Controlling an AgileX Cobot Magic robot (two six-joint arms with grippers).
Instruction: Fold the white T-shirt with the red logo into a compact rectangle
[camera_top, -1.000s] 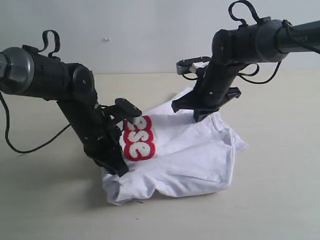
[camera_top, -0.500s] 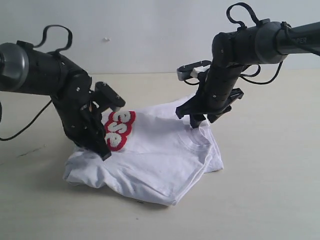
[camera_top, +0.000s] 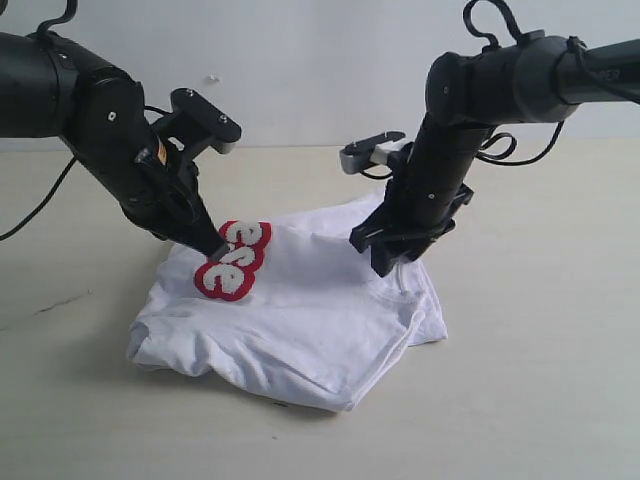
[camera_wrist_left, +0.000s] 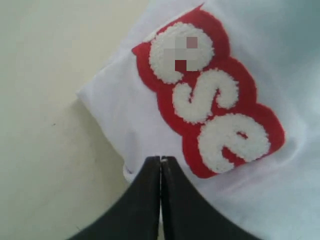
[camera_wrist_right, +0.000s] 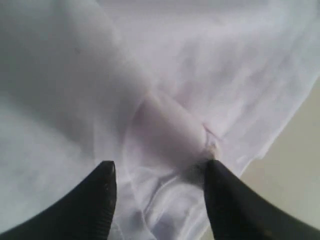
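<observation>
**Right jaws opened; shirt bunched, fold unfinished**

Right gripper: jaws half parted astride a cloth ridge, gripping nothing, having opened from fully shut since earlier.
Left gripper: jaws pressed together in the air above the shirt near the red logo, no cloth visibly pinched; arm raised since.
White T-shirt: rumpled heap on the table, dragged leftward since earlier. A fresh grasp was probably needed.
</observation>
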